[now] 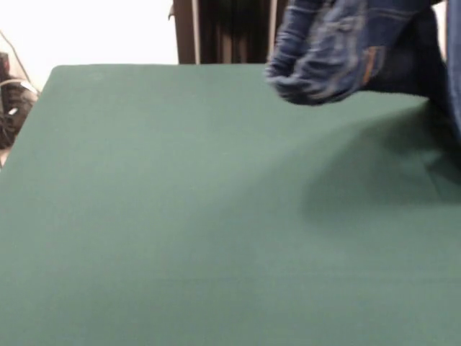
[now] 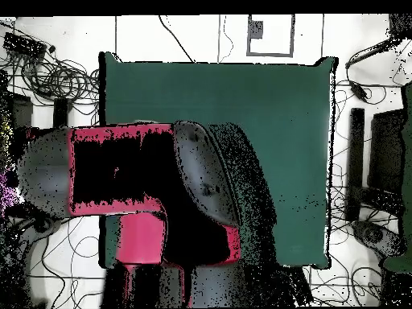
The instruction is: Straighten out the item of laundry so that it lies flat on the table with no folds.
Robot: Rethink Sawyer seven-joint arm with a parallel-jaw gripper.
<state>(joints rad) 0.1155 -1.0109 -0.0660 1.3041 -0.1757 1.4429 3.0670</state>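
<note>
The blue denim jeans (image 1: 338,54) hang bunched in the air at the top right of the front view, above the far right part of the green table (image 1: 180,216). They cast a shadow on the cloth below. One part trails down along the right edge. My gripper does not show in either view: the jeans reach up past the top edge of the front view. In the overhead view my red and black arm (image 2: 161,193) reaches over the left half of the table (image 2: 273,96) and hides the jeans.
Cables and gear lie on the floor left of the table (image 2: 48,72), and dark equipment stands to its right (image 2: 378,161). In the front view a dark post (image 1: 216,32) stands behind the far edge, and cables (image 1: 11,101) lie at the left.
</note>
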